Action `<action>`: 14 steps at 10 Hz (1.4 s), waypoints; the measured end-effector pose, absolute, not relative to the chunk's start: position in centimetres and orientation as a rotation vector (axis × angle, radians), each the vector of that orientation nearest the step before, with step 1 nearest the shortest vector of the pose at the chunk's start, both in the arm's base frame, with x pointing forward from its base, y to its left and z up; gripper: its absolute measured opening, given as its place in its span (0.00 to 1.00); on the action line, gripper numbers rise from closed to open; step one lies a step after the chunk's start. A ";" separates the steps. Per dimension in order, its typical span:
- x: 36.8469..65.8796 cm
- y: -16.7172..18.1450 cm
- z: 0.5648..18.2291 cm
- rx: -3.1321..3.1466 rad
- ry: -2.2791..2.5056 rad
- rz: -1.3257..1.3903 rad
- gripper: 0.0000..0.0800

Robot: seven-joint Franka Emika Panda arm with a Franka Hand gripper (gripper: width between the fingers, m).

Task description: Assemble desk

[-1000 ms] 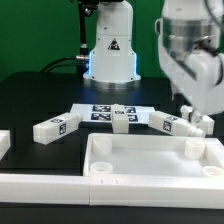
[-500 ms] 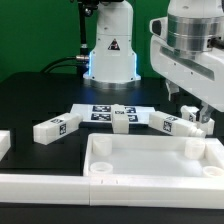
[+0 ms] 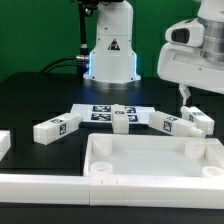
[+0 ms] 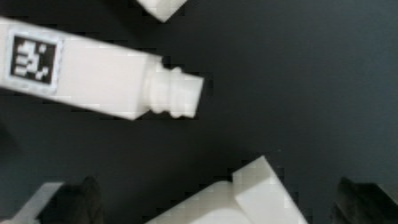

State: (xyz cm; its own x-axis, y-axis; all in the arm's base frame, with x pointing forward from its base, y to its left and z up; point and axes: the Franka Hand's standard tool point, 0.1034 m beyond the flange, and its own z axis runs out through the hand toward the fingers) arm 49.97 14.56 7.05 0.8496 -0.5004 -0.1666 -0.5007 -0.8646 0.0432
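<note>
The desk panel (image 3: 150,172), white with a raised rim and round corner sockets, lies at the front of the black table. Behind it lie loose white tagged legs: one at the left (image 3: 57,126), one in the middle (image 3: 120,117) and two at the right (image 3: 166,124) (image 3: 199,119). My gripper (image 3: 185,97) hangs above the right-hand legs, open and holding nothing. In the wrist view a tagged leg (image 4: 89,70) with a stepped round end lies below the open gripper (image 4: 217,205). A white corner (image 4: 240,195) shows between the dark fingers (image 4: 71,200); I cannot tell which part it belongs to.
The marker board (image 3: 98,111) lies flat behind the legs. The white robot pedestal (image 3: 110,55) with a triangle sticker stands at the back. Another white piece (image 3: 3,143) shows at the exterior view's left edge.
The gripper has shifted level toward the exterior view's right, staying open. The legs and the panel have not moved.
</note>
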 end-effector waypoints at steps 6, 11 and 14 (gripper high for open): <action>47.7 18.2 6.3 -3.120 0.296 0.277 0.81; 47.3 18.5 6.1 -3.167 0.039 0.289 0.81; 46.1 18.1 7.3 -3.153 -0.168 0.546 0.81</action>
